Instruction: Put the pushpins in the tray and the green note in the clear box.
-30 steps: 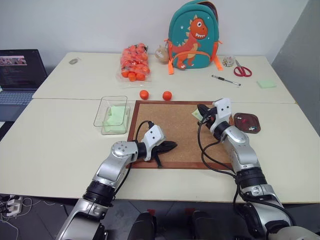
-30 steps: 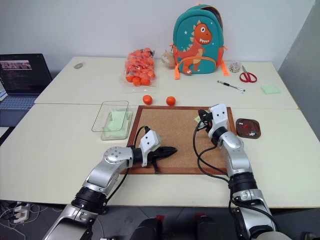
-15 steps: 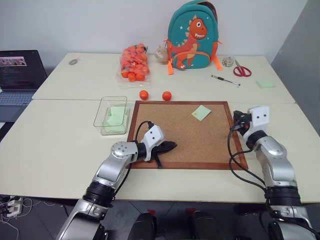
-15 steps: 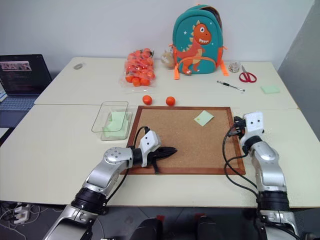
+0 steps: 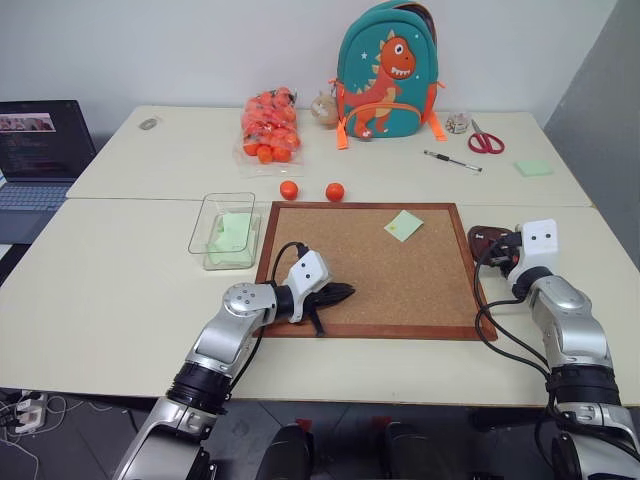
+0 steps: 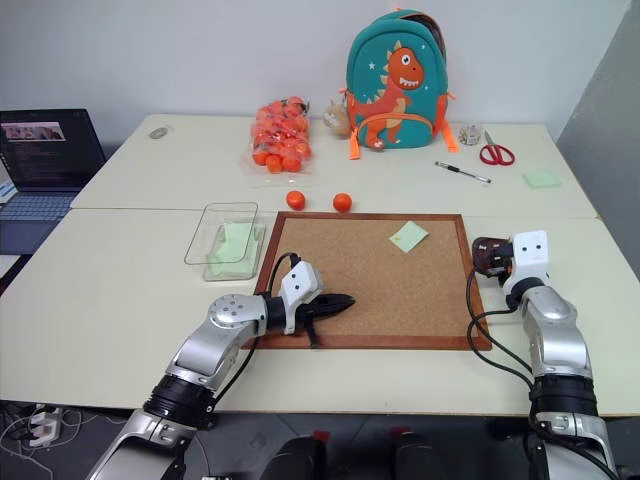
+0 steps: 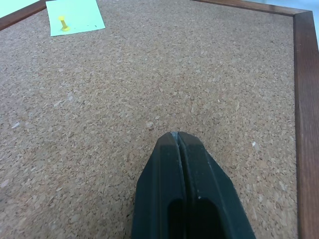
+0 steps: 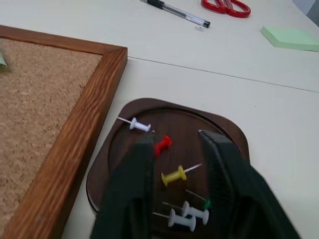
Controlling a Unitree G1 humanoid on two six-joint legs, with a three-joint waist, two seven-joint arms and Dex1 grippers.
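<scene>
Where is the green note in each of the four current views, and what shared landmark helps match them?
Left eye view: the green note lies near the corkboard's far right corner.
Right eye view: same spot on the board.
Left wrist view: one end of it, with a yellow pushpin in it.
Right wrist view: at most a pale-green sliver at the board's edge, too little to be sure.
Shared landmark: the corkboard's wooden frame.

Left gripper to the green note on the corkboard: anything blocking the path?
Nothing visible. The left gripper rests shut on the corkboard, with bare cork between it and the green note. One yellow pushpin is stuck in the note and would probably need pulling first.
</scene>
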